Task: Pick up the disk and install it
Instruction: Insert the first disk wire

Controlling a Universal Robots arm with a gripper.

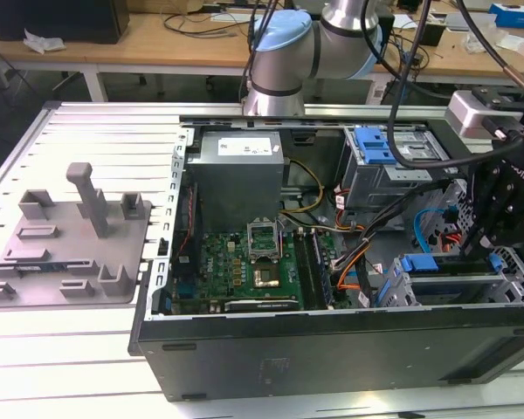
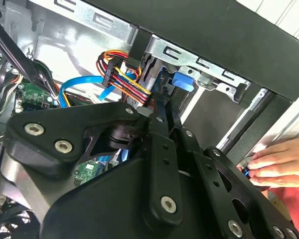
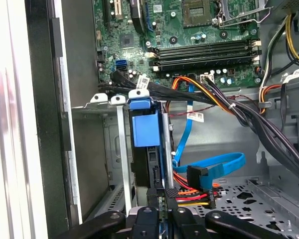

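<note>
Black gripper (image 2: 162, 119) linkage sits closest to the lens in the second wrist view, its fingers (image 3: 170, 195) pinched onto the edge of the disk (image 3: 147, 130) in the first wrist view, so it is clamped on the drive. Open computer case (image 1: 244, 349) lies on its side on a slatted white table (image 1: 61, 332), arm (image 1: 284, 52) reaching in from behind. Grey power supply box (image 1: 237, 170) sits at the case's far side, green motherboard (image 1: 244, 262) beside it. Disk with its blue carrier frame stands edge-on in the metal drive cage (image 3: 122, 149) at the exterior view's right, partly slotted in, also visible at (image 1: 450, 266). Grey fixture plate (image 1: 65, 249) rests on the table, right beside the case at the exterior view's left. Blue data cable (image 3: 214, 167) and red-yellow power wires (image 3: 194, 196) loop just beside the disk. Person's hand (image 2: 279, 162) is beyond the case's outer edge in the second wrist view.
</note>
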